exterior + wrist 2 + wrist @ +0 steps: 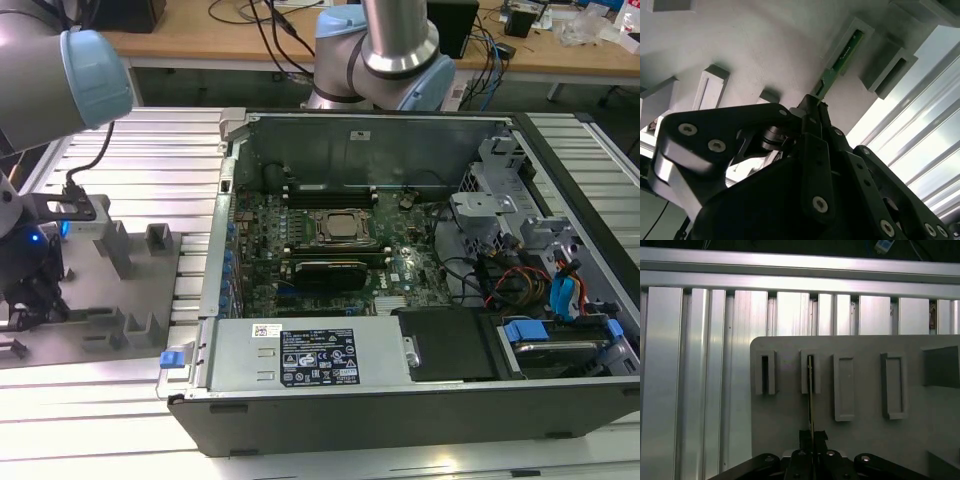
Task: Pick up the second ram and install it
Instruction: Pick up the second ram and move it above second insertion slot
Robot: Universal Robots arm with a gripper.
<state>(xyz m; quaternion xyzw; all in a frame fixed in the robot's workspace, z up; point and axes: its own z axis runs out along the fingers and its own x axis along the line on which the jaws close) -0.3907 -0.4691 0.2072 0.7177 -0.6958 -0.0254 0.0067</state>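
Grey plate (785,420), hand (812,435) on second ram (844,54)

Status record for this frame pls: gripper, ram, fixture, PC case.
gripper: gripper with jaws shut on the second ram, over the fixture
second ram: second ram, green stick, far end in a slotted block
fixture: grey fixture with several slotted blocks, on the ribbed table, to the exterior view's left of the case
PC case: PC case open, motherboard exposed
task state: ram gripped at the fixture, not yet installed

wooden desk (180,42) with cables (262,35) behind ribbed aluminium table (90,420)
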